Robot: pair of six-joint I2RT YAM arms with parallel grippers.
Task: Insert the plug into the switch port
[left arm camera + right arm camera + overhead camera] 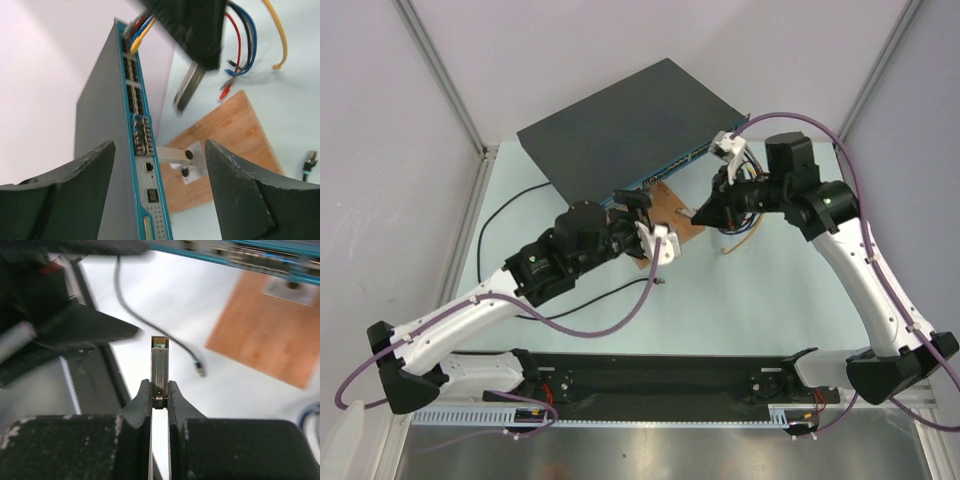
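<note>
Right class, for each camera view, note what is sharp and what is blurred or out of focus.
Top external: evenly lit and sharp throughout. Left wrist: the right hand at the top is blurred; the blue switch face is crisp. Right wrist: the silver stick is in focus; the plug and wooden board behind are soft.

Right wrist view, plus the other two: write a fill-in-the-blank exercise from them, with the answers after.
1. The right gripper is shut on a small ____ metal stick.
2. The left gripper stands ____, with nothing between its fingers.
3. The plug lies on the table, at the end of a thin ____ cable.
4. The switch has its ports along a narrow ____ face.

Missing words: silver; open; black; blue.
</note>
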